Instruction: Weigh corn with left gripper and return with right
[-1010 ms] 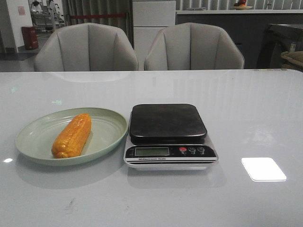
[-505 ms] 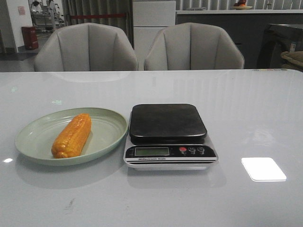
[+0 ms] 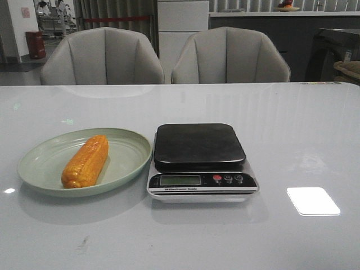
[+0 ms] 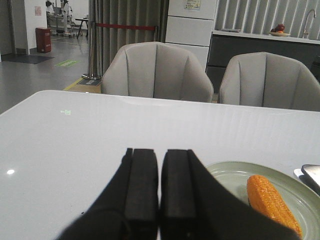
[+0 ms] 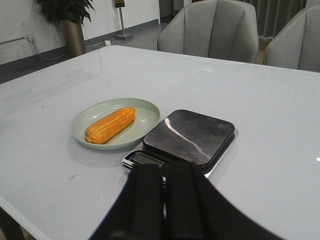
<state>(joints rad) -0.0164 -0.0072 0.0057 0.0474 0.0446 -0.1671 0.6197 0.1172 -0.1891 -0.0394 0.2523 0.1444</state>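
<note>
I see the corn (image 3: 85, 161) lying on the plate (image 3: 127, 145), at 9 o'clock from the scale (image 3: 199, 161). Left gripper (image 4: 159, 187) and right gripper (image 5: 163, 195) are both pressed together, empty.

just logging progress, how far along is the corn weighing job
The job looks done. The corn lies on the green plate, and the scale has a bare platform. Nothing is in hand: the left pincer is shut and empty short of the plate, and the right pincer is shut too, hanging back to the right of the scale. Nothing is left to do.
</note>
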